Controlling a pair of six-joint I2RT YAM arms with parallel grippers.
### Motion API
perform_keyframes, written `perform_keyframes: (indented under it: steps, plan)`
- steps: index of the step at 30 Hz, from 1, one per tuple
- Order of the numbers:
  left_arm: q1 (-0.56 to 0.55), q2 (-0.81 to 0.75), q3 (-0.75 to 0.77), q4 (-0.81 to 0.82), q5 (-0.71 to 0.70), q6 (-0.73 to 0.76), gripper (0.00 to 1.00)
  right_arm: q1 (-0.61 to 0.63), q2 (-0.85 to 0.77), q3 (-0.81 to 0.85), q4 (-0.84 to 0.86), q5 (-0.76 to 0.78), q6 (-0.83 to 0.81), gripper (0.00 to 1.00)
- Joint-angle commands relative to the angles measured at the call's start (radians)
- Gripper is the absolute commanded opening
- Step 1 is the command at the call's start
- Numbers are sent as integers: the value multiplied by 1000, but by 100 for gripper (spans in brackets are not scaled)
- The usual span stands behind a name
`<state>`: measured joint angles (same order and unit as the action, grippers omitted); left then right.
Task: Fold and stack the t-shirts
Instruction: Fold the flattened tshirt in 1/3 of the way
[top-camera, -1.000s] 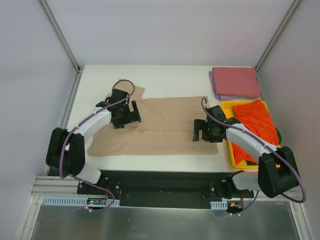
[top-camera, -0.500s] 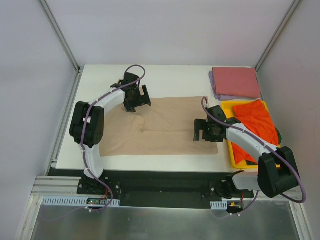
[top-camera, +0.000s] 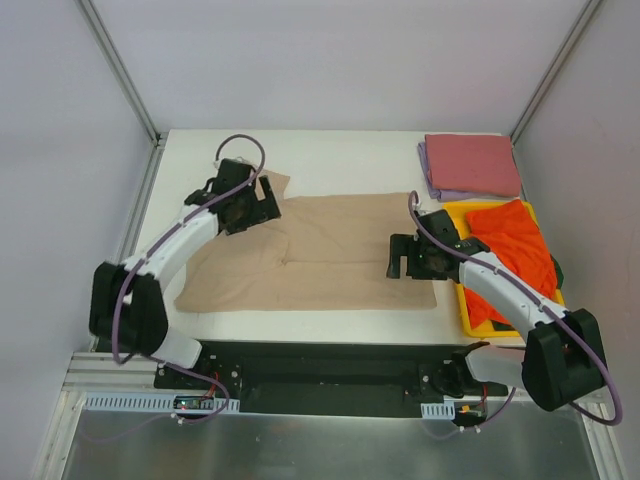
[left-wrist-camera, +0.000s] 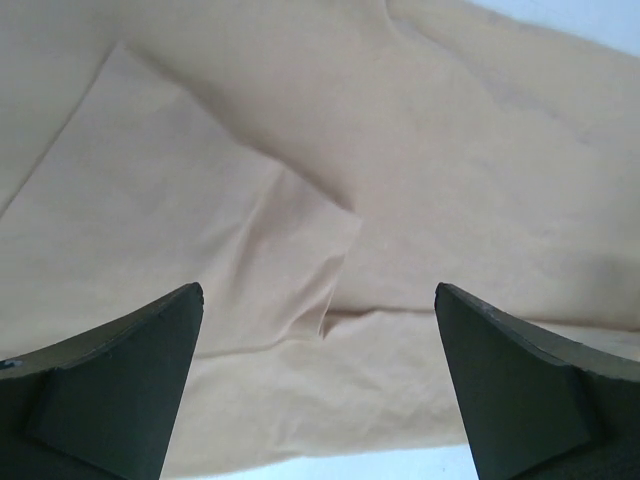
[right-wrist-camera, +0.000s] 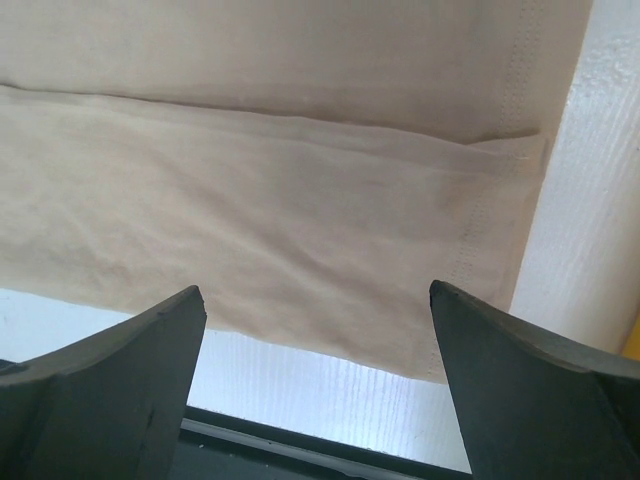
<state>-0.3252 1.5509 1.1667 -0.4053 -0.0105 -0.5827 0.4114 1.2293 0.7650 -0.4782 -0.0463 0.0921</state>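
Note:
The tan t-shirt (top-camera: 320, 255) lies spread flat across the middle of the table. My left gripper (top-camera: 245, 205) is open and empty above its far left sleeve; the left wrist view shows a folded sleeve flap (left-wrist-camera: 230, 230) between the jaws. My right gripper (top-camera: 410, 262) is open and empty over the shirt's near right hem corner (right-wrist-camera: 480, 200). The orange-red t-shirt (top-camera: 510, 250) lies crumpled in the yellow tray (top-camera: 468, 318). The dusty pink-red t-shirt (top-camera: 472, 163) lies folded on the lavender t-shirt (top-camera: 432, 186) at the far right.
The table's near edge (right-wrist-camera: 300, 440) shows just below the shirt hem in the right wrist view. Grey enclosure walls and metal posts (top-camera: 120, 70) border the table on the left, far side and right.
My left arm has swung: from over the left sleeve it went right and toward the far side, then came back left over the far sleeve. The right gripper barely moved. The shirt lies unchanged.

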Motion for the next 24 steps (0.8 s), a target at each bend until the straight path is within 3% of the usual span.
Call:
perform_keyframes:
  steps: [1,6,12,24]
  plan:
    - [52,-175,-172,-15,-108,-69,99,12,7,17,55,-53,-14,96]
    - [155,-209,-352,-12,-45,-130,99,15,97,20,70,-3,8,96]
    - [169,-261,-490,-13,-63,-186,99,14,160,-19,47,22,54,96]
    - [169,-411,-682,-116,-85,-281,99,15,3,-165,7,25,123,96]
